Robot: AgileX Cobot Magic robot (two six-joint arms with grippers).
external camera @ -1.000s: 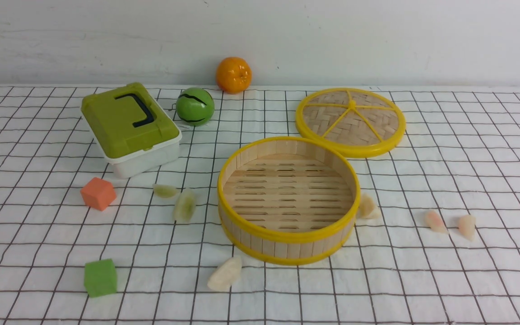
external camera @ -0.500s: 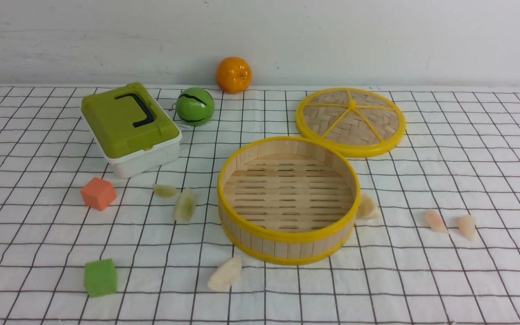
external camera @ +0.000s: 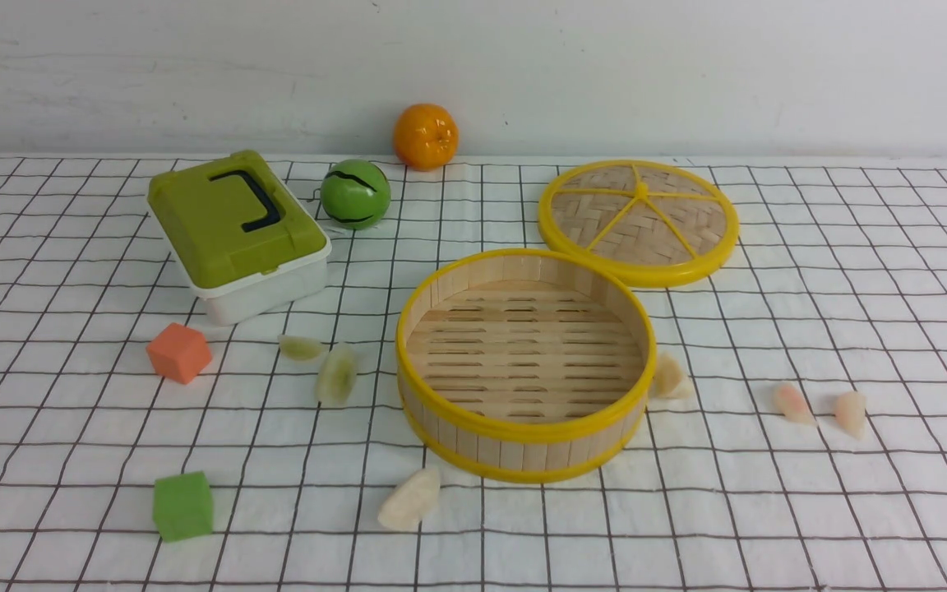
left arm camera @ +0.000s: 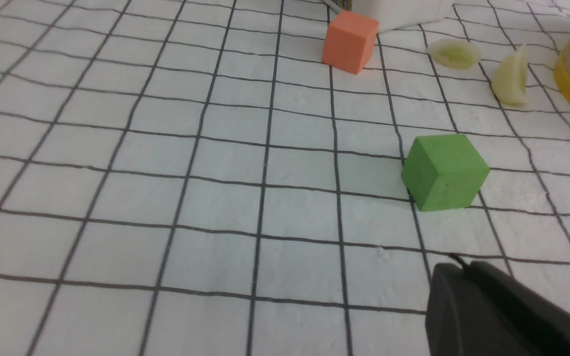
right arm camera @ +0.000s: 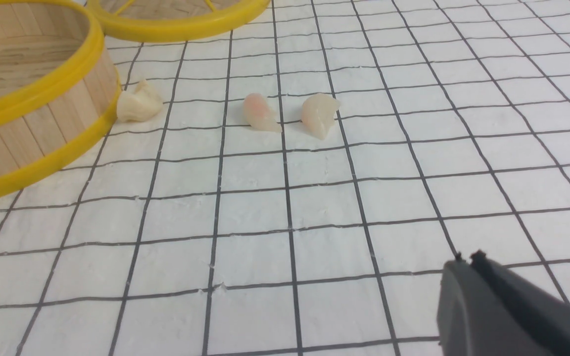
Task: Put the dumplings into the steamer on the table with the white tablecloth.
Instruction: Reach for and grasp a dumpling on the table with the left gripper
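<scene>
Both arms' jaws are closed and empty, and the two pinkish dumplings (external camera: 794, 404), on the bench (external camera: 893, 510) at the front view's middle right, lie ahead of the nearer right jaws.

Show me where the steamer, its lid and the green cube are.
steamer (external camera: 523, 452), front view, on the near wall of wooden strips.
lid (external camera: 648, 234), front view, on its woven surface.
green cube (external camera: 182, 508), front view, on the face that is turned toward the camera.
</scene>
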